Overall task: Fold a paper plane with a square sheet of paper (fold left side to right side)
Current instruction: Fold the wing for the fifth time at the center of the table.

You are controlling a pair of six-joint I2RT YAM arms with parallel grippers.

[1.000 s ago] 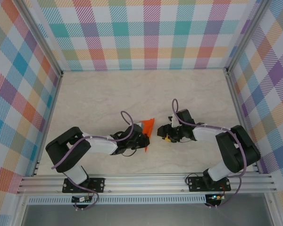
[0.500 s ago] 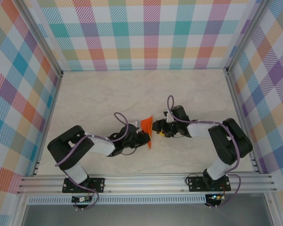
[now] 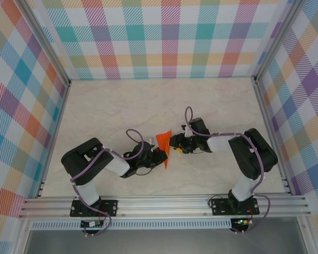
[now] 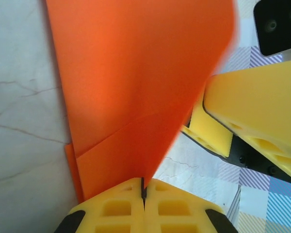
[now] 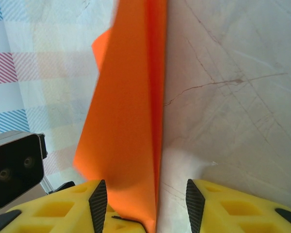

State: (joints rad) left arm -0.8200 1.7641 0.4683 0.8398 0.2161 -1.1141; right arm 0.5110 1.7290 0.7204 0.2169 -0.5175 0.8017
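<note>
Orange paper (image 3: 164, 142) is folded to a narrow pointed wedge with a layered flap and one long crease. It stands tilted on edge at centre frame in the top view, just above the worktop (image 3: 111, 106). My left gripper (image 4: 143, 188) is pressed together, pinching the paper's lower tip. My right gripper (image 5: 146, 190) is spread around the paper's right edge, with the sheet against one finger and a gap to the other.

Versus a second ago, the right gripper was already close beside the paper and has edged slightly closer. The left pinch is unchanged, and the paper is in about the same place.
</note>
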